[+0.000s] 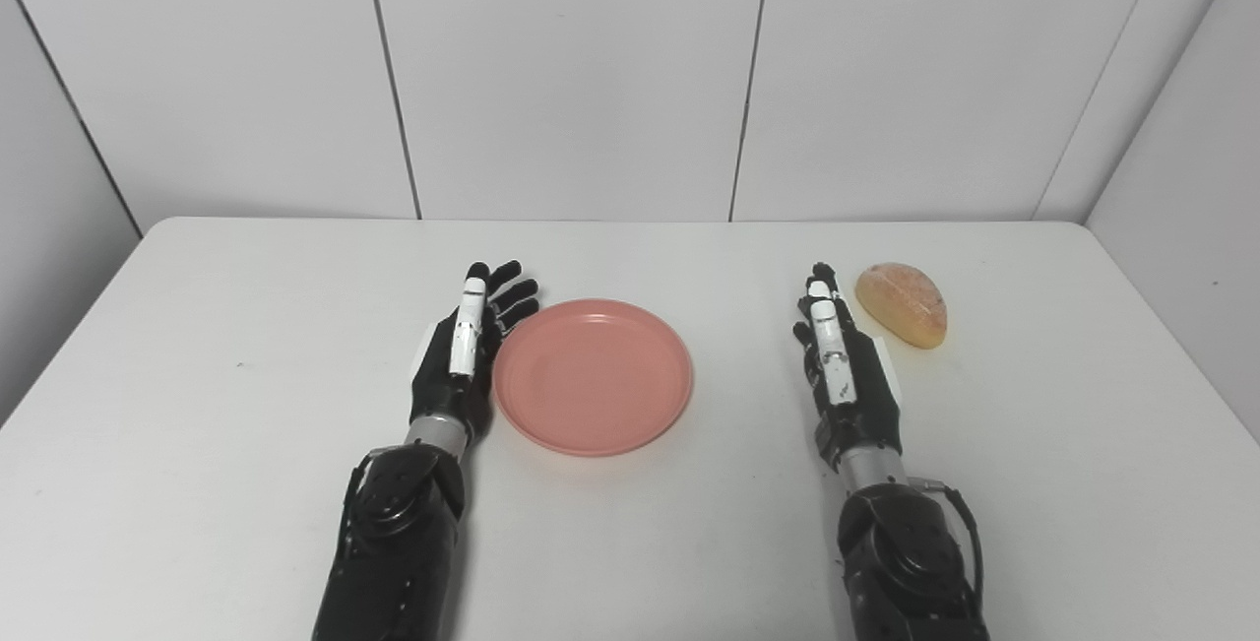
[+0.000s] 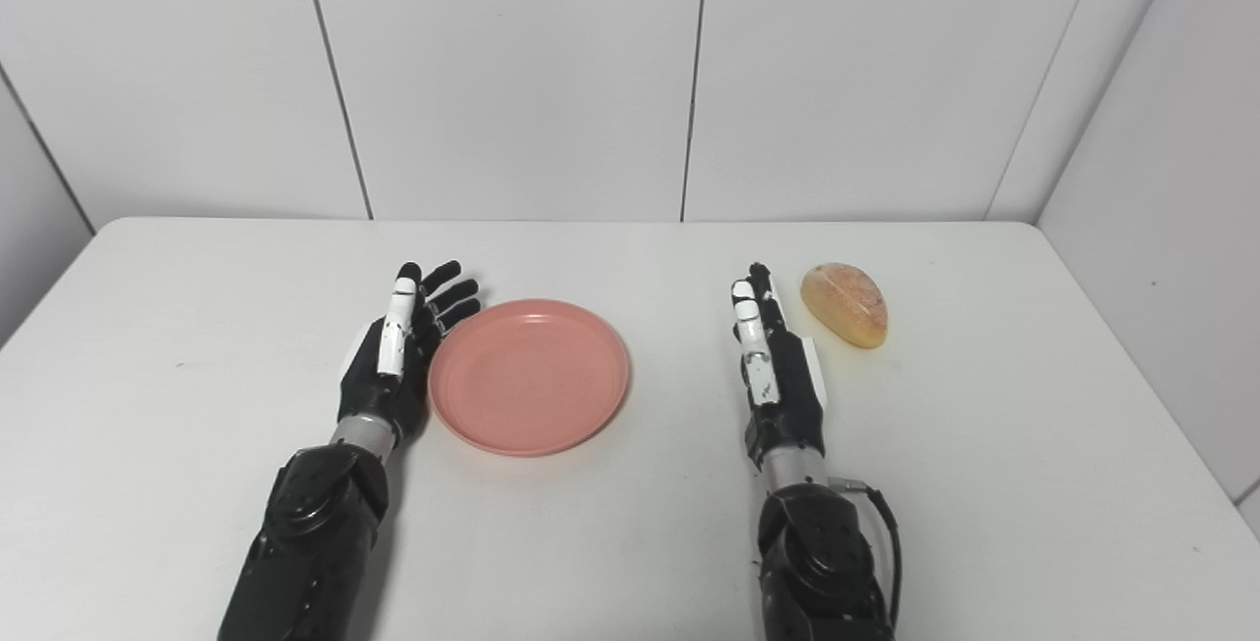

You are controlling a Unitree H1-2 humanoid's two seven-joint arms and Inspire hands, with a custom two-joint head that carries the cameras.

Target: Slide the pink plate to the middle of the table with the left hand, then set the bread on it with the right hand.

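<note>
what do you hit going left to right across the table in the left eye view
left hand → pink plate → right hand → bread
</note>
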